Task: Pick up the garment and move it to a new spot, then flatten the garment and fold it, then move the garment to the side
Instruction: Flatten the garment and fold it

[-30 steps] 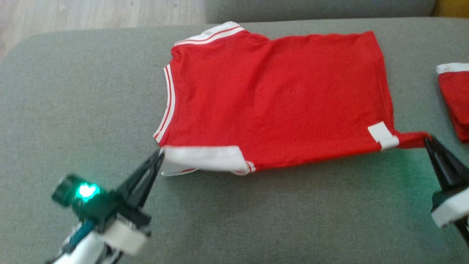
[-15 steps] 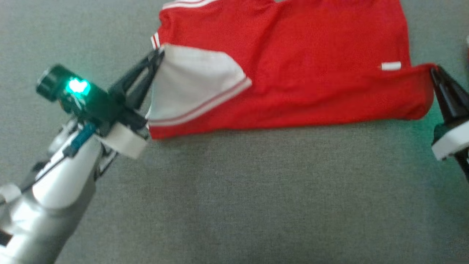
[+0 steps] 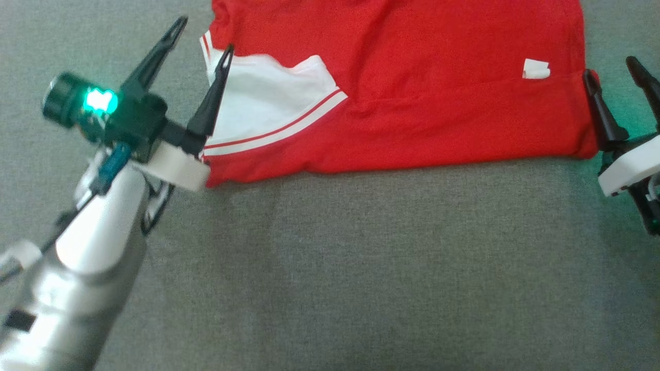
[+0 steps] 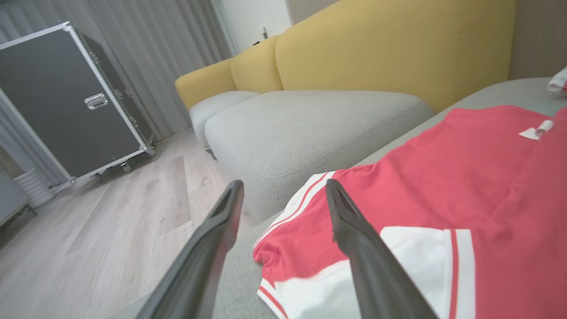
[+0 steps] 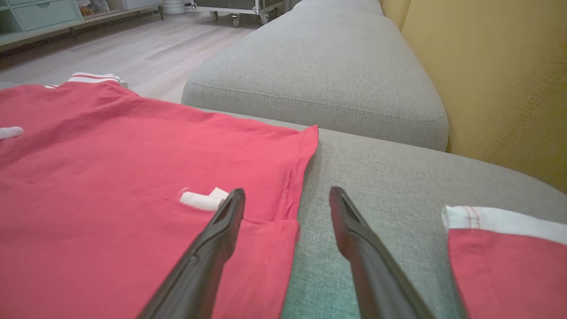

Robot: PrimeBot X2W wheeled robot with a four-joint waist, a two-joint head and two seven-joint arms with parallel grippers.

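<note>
The red garment with white striped trim lies on the grey cushion, its near edge folded back over itself. A white sleeve rests on top at the left, and a small white label sits near the right end. My left gripper is open, one finger over the sleeve's corner and the other over bare cushion. My right gripper is open at the garment's right edge, holding nothing. The wrist views show the same: left gripper beside the garment, right gripper astride the garment's folded corner.
A second red and white garment lies on the cushion to the right. Beyond stand another grey cushion and a yellow sofa back. A black wheeled case stands on the wooden floor off the left edge.
Both grippers carried the garment's near edge up and over onto itself, then opened and let go. The head camera has tilted down, shifting the whole picture.
</note>
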